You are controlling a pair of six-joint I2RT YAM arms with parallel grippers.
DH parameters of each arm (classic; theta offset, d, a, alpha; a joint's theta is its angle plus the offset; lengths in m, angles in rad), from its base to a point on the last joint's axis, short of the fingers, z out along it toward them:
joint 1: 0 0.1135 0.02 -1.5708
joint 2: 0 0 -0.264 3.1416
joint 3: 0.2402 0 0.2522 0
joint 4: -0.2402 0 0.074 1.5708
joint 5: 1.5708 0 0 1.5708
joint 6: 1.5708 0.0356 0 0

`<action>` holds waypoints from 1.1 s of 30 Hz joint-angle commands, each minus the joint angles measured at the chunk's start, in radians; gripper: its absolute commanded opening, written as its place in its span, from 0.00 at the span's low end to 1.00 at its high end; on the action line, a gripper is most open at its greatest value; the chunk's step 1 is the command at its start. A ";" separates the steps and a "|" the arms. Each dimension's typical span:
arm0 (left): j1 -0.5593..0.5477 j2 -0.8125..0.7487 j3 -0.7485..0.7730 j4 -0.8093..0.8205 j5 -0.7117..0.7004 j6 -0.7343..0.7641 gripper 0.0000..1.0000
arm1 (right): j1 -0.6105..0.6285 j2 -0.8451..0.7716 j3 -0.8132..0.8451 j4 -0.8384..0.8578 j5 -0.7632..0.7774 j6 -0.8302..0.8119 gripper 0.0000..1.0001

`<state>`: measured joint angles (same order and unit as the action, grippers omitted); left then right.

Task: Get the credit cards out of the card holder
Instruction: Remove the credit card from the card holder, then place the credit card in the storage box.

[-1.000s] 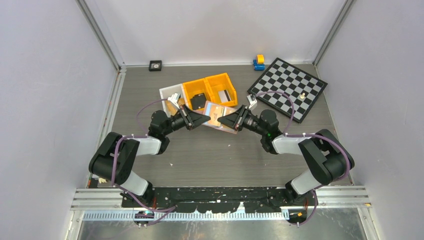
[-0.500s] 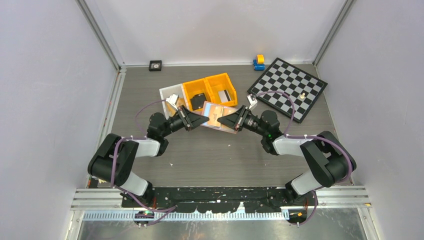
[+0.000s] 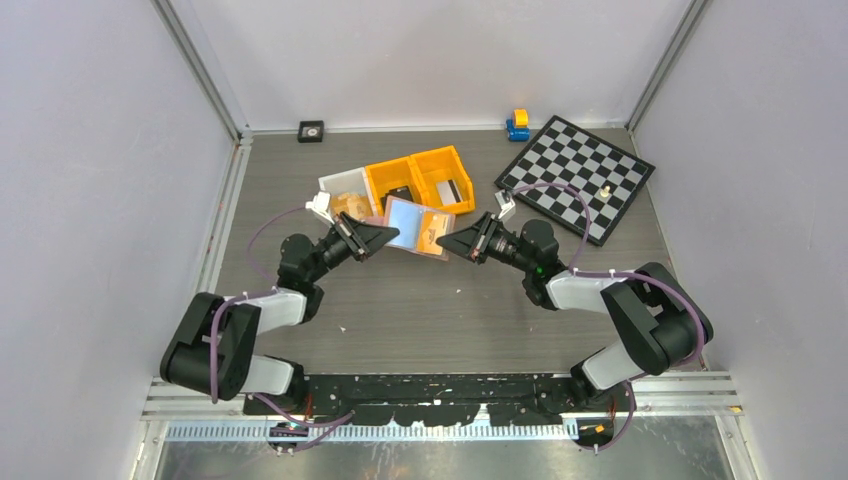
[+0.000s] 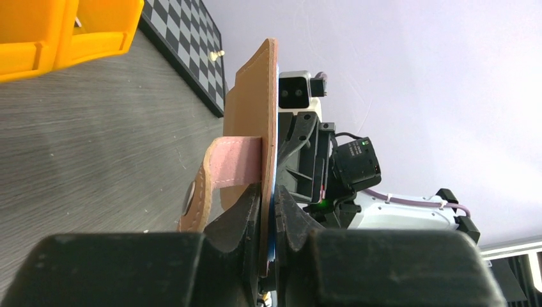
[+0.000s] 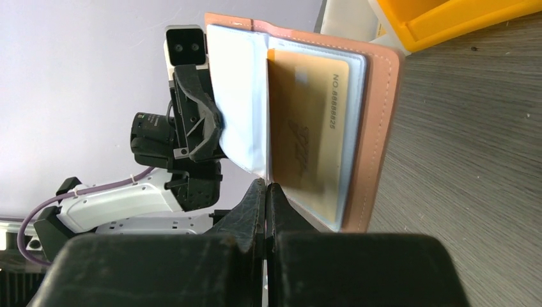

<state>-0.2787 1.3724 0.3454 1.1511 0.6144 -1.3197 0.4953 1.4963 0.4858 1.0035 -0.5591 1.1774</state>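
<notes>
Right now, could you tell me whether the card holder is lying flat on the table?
No, the left pincer pinches the card holder by one edge and holds it clear of the table.

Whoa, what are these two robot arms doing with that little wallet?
The left gripper is pinching the open card holder by one edge and holding it up, facing the other arm. A gold credit card is tucked inside it. The right gripper is shut with its tips pinching the card's edge. The card has not been pulled out yet.
</notes>
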 commanded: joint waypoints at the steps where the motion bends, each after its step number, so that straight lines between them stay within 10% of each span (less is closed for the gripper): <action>1: 0.016 -0.064 -0.010 0.001 -0.034 0.037 0.11 | -0.003 -0.013 0.023 -0.002 0.011 -0.031 0.00; 11: 0.042 -0.278 -0.032 -0.274 -0.140 0.161 0.02 | -0.003 -0.039 0.031 -0.092 0.032 -0.081 0.01; 18: 0.042 -0.592 0.018 -0.766 -0.370 0.358 0.00 | -0.003 -0.038 0.037 -0.112 0.033 -0.106 0.01; 33: 0.042 -0.891 0.079 -1.070 -0.631 0.456 0.00 | 0.010 0.046 0.117 -0.200 0.014 -0.197 0.00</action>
<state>-0.2417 0.5468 0.3614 0.1551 0.0776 -0.9058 0.4957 1.5169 0.5331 0.8284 -0.5369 1.0401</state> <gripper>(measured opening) 0.094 0.025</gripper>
